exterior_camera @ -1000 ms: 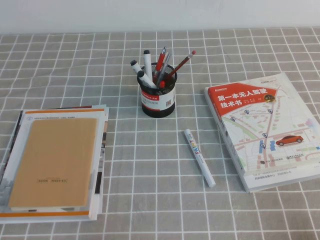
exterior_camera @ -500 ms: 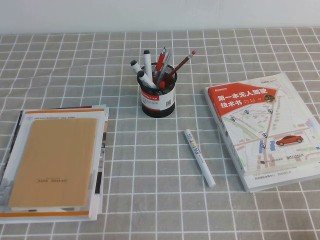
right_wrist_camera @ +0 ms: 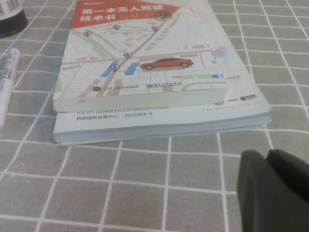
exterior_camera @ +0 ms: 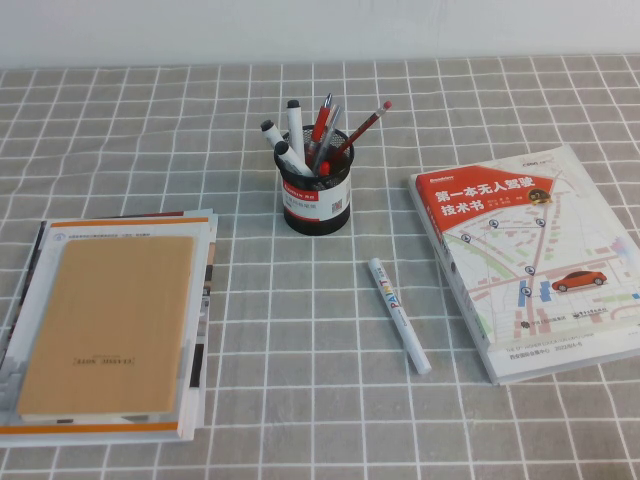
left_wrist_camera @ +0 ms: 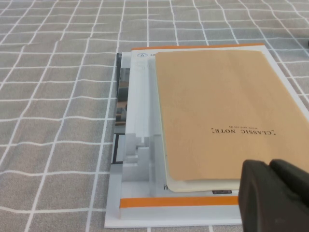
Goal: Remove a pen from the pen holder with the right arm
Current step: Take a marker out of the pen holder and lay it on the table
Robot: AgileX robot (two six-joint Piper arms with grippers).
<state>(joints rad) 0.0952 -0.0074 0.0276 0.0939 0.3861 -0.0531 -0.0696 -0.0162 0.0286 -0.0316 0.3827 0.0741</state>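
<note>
A black mesh pen holder (exterior_camera: pixel 314 200) stands at the table's middle back with several pens and markers (exterior_camera: pixel 296 128) upright in it. A white marker (exterior_camera: pixel 398 314) lies flat on the cloth in front of it, also seen in the right wrist view as the marker (right_wrist_camera: pixel 7 82) beside the holder's base (right_wrist_camera: pixel 9 19). Neither arm shows in the high view. My right gripper (right_wrist_camera: pixel 268 157) is shut and empty, low over the cloth near the front of the map book (right_wrist_camera: pixel 149 63). My left gripper (left_wrist_camera: pixel 270 166) is shut in front of the tan notebook (left_wrist_camera: pixel 227 111).
A thick map-cover book (exterior_camera: pixel 530 260) on a second book lies at the right. A stack of booklets topped by a tan notebook (exterior_camera: pixel 115 325) lies at the left. A grey checked cloth (exterior_camera: pixel 300 400) covers the table.
</note>
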